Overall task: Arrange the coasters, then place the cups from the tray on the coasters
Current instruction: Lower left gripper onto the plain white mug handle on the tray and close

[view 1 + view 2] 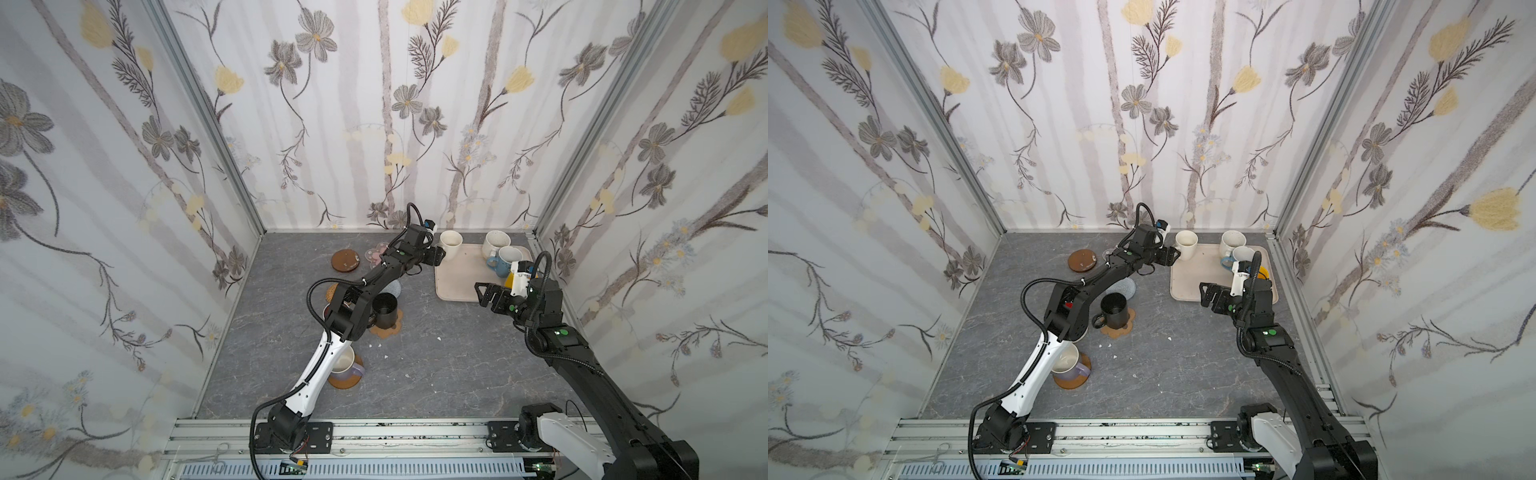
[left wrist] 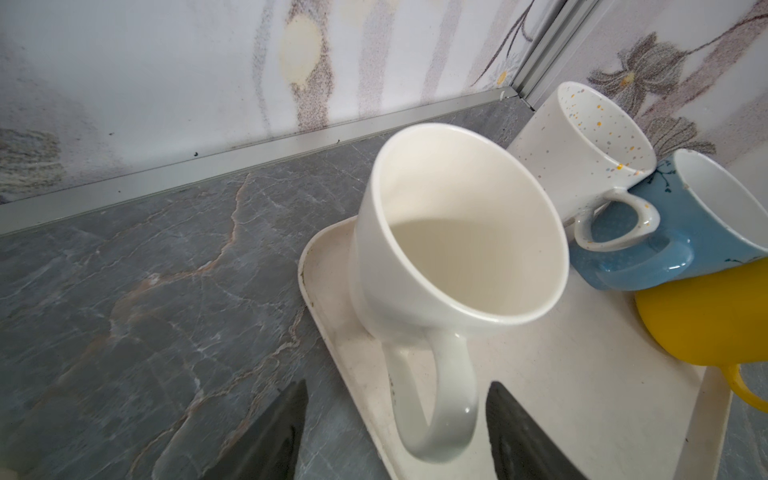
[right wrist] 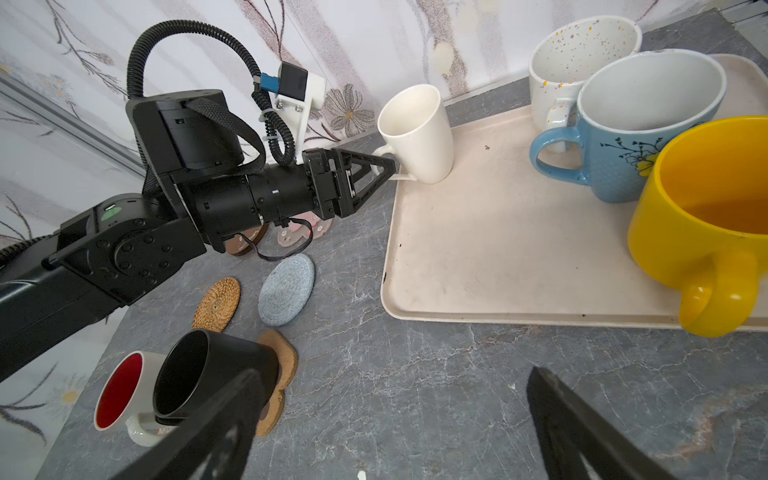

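Grey tabletop (image 1: 415,374) held a lavender mug (image 1: 351,365) and a black mug (image 1: 384,309) on coasters (image 1: 344,383) nearby. Farther right, the right gripper (image 1: 481,294) gaped empty by the tray (image 1: 457,274). Farthest, the left gripper's (image 2: 397,388) parted fingers (image 2: 274,432) straddled a cream mug's (image 2: 457,249) handle at its far-left corner, three others waiting.

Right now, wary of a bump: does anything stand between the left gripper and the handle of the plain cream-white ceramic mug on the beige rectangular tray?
Nothing visible does. The left gripper is open, its jaws either side of the plain cream-white mug's handle; the speckled white mug stands beyond it.
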